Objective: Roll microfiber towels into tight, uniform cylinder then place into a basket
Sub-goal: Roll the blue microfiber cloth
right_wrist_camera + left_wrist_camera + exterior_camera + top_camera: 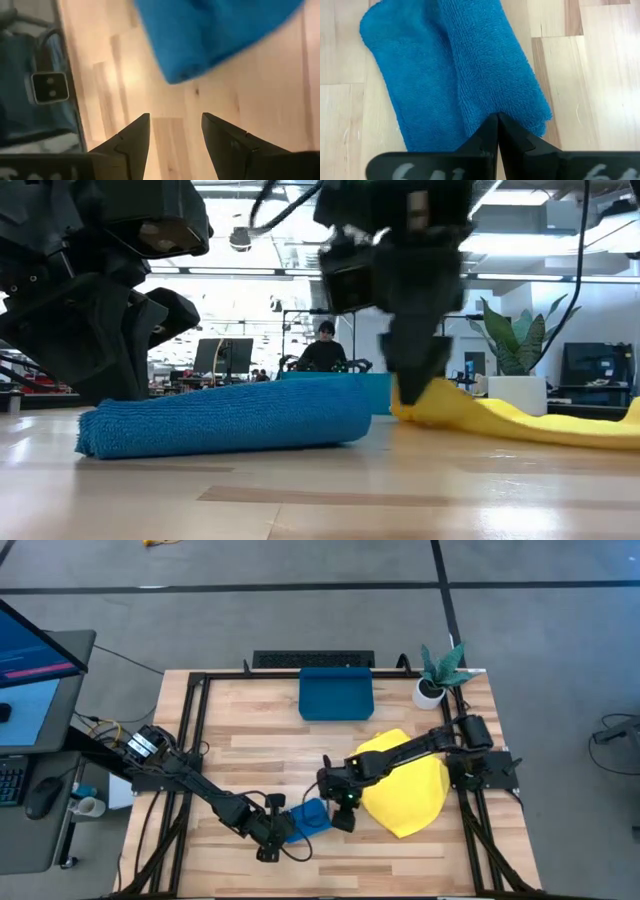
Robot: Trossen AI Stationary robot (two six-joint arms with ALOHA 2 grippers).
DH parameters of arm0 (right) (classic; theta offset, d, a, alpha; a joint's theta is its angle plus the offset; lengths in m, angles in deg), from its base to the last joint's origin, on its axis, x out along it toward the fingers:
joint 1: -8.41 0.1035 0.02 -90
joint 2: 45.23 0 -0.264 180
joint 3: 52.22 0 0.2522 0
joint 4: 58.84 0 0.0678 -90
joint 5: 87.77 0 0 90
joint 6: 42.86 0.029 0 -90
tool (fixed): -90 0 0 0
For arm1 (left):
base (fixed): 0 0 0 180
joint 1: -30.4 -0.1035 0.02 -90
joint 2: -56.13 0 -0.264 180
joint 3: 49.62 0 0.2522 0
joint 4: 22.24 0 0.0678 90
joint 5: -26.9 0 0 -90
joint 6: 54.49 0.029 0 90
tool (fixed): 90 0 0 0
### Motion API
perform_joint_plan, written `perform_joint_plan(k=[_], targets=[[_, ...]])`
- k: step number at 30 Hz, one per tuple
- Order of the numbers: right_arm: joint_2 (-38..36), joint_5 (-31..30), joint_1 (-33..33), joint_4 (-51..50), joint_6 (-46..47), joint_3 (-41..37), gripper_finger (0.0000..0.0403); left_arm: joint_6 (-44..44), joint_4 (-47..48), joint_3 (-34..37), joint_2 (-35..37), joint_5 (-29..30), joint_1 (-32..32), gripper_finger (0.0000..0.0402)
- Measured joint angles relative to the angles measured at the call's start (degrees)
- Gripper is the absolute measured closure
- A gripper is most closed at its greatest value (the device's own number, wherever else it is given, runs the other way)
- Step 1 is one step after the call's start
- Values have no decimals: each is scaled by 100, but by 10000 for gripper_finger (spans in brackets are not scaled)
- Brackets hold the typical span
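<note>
Table (260,730) is evenly lit from overhead, shadows kept soft. Low view is backlit by ceiling lights and bright windows, so the arms are rendered as dark silhouettes. Blue towel (210,35) is blurred in the right wrist view; glare is seen on the wood.

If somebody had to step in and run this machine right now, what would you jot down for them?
Left gripper: shut, at the near end of the blue towel; whether it pinches the cloth I cannot tell.
Right gripper: open, holding nothing, hovering over bare wood just off the blue towel's other end.
Blue towel: folded into a short bundle, lying on the table near the front edge.
Yellow towel: spread loosely on the right side, partly under the right arm, not rolled.
Basket: at the far edge, nothing in it.
Done: blue towel folded.
Left: finish rolling it, put it in the basket, then roll and place the yellow one.
</note>
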Motion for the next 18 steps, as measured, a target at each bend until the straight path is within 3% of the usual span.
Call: perform_joint_plan(k=[7,14,18], targets=[[-412,-1006,643,117,-1400,3,200,-10,67,0,0,0,-2,400],[-447,-1963,1340,556,-2201,3,200,-96,75,0,0,0,-2,400],[-428,-3095,1630,570,-2365,3,202,-170,76,0,0,-7,-2,400]])
